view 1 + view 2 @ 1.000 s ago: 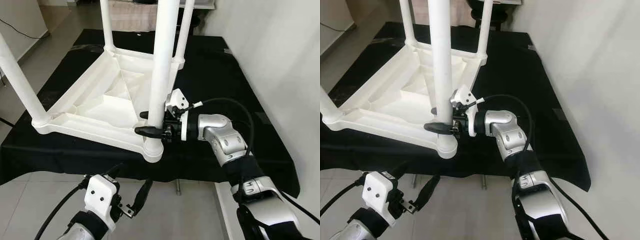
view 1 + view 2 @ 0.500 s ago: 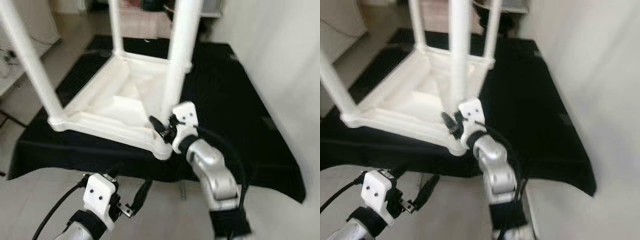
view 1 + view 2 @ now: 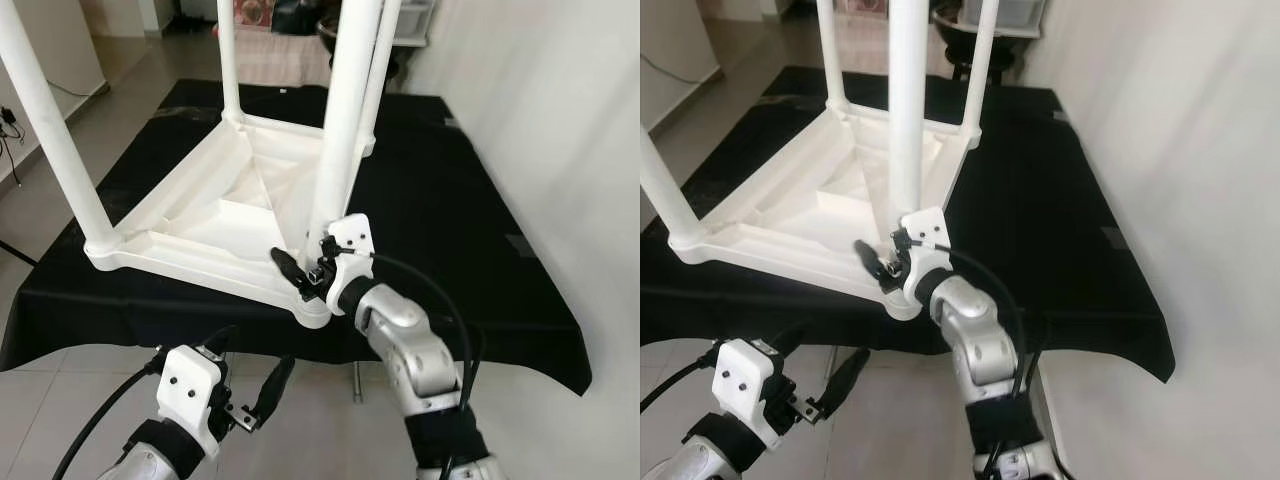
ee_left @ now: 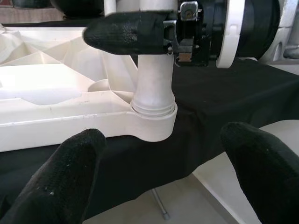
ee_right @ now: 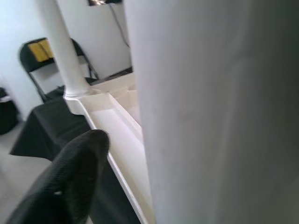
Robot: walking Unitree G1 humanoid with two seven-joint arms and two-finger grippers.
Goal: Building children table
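Your right gripper (image 3: 300, 276) has its black fingers (image 3: 286, 265) open around the near table leg (image 3: 335, 150) just above its socket, one finger on each side. That leg stands upright in the corner of the upturned white children's table (image 3: 215, 215), at 6 o'clock of the black-draped worktop (image 3: 470, 200). Your left gripper (image 3: 262, 392) hangs below the worktop edge, at 7 o'clock of the leg, fingers spread and empty.
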